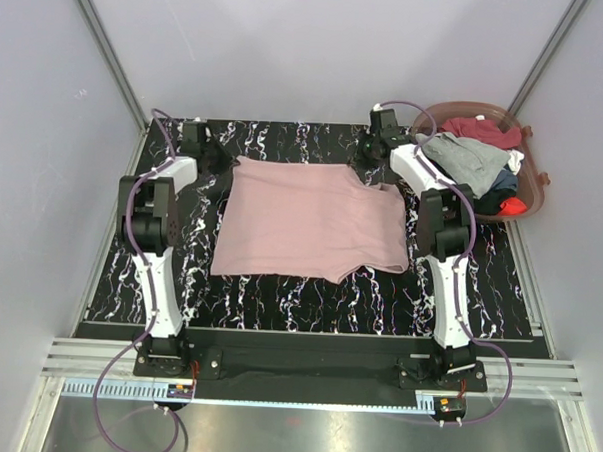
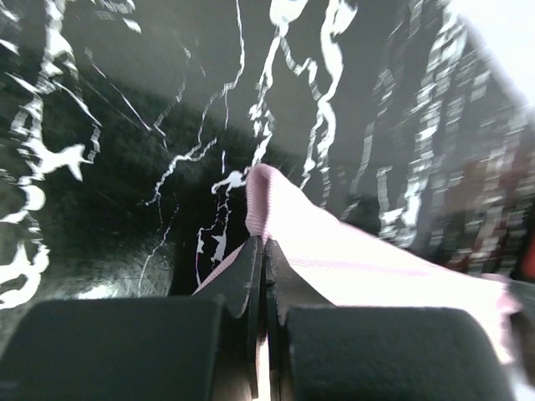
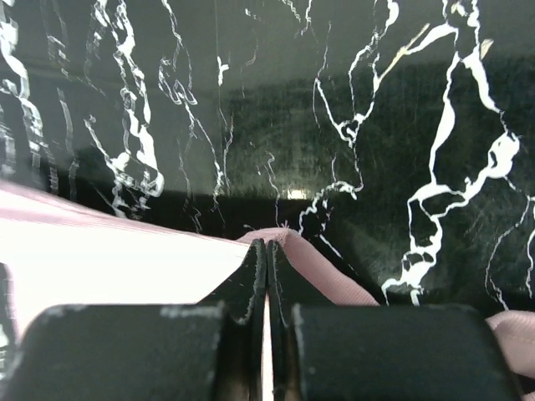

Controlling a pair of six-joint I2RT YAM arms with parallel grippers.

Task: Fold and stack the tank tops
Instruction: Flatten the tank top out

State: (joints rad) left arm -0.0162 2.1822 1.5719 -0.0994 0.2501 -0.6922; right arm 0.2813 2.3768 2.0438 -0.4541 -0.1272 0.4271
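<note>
A dusty pink tank top (image 1: 312,221) lies spread on the black marbled table (image 1: 278,295). My left gripper (image 1: 229,166) is shut on its far left corner. The left wrist view shows the pink cloth (image 2: 368,267) pinched between the closed jaws of that gripper (image 2: 264,242). My right gripper (image 1: 367,167) is shut on the far right corner. The right wrist view shows a pink fold (image 3: 109,259) clamped in that gripper (image 3: 267,244). Both pinched corners are just above the table. The grey (image 1: 470,158), maroon (image 1: 481,129), black (image 1: 488,202) and red (image 1: 513,206) tops lie in the basket.
A round brownish translucent basket (image 1: 536,186) stands at the table's far right corner, next to the right arm. White walls with metal rails enclose the table at the back and on both sides.
</note>
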